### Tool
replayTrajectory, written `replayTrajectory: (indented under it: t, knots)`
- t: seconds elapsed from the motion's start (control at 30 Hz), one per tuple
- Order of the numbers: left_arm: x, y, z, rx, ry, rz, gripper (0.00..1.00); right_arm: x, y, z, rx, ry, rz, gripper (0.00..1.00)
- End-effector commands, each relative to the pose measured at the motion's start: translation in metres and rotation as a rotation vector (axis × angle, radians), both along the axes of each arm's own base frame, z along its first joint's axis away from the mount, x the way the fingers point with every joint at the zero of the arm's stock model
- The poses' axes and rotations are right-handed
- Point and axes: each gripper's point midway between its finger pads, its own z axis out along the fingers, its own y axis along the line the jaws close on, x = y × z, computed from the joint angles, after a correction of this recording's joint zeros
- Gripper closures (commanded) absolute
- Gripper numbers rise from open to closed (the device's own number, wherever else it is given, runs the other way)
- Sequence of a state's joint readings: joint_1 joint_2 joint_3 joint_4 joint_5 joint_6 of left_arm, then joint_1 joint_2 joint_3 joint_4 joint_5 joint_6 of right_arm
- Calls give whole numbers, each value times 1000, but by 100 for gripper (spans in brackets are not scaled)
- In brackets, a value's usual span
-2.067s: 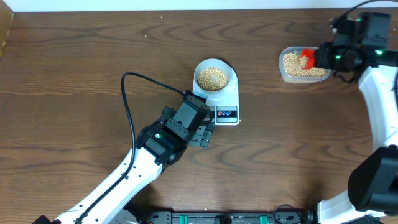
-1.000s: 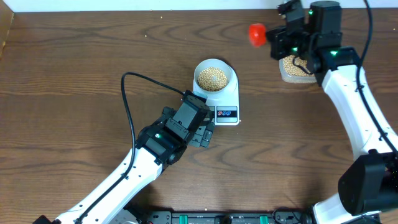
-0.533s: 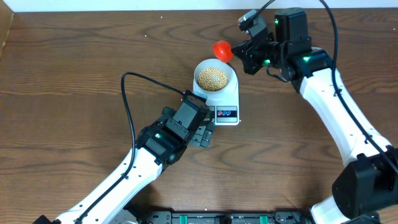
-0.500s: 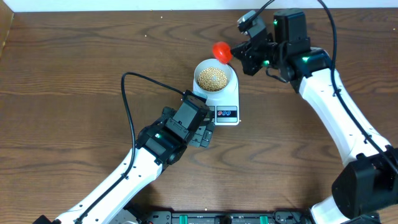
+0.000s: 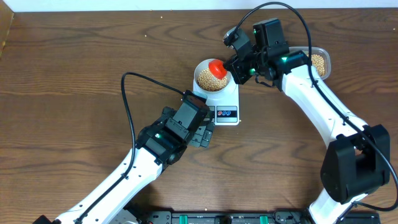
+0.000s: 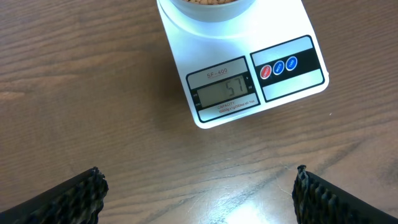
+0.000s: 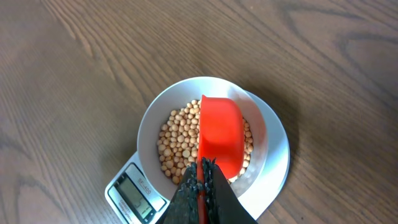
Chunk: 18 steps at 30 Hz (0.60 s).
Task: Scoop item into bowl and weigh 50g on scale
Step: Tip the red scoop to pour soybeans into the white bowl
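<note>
Tabletop (image 5: 62,62) of dark wood grain beneath scale (image 5: 227,98), pale strip (image 5: 124,5) behind.

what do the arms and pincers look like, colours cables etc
Both the left arm and right arm are white shells with black joint housings and small green lights. A thin black cable loops off the left; a second cable arches over the right. The left pincer and right pincer are black and ridged.
</note>
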State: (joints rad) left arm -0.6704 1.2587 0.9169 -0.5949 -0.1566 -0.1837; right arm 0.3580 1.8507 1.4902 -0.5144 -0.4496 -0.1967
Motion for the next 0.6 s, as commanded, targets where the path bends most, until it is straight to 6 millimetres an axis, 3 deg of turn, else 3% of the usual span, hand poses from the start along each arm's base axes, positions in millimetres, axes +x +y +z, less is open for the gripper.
replayTrajectory:
  t: [0.0, 0.37, 0.57]
  knots:
    - [1, 1, 1, 1, -6, 9, 2, 5, 1, -6, -36, -16, 3, 99]
    - [1, 1, 1, 1, -6, 9, 2, 8, -1, -26, -67, 10, -3, 99]
    - [1, 1, 1, 1, -6, 9, 2, 9, 0, -27, -66, 7, -3, 99]
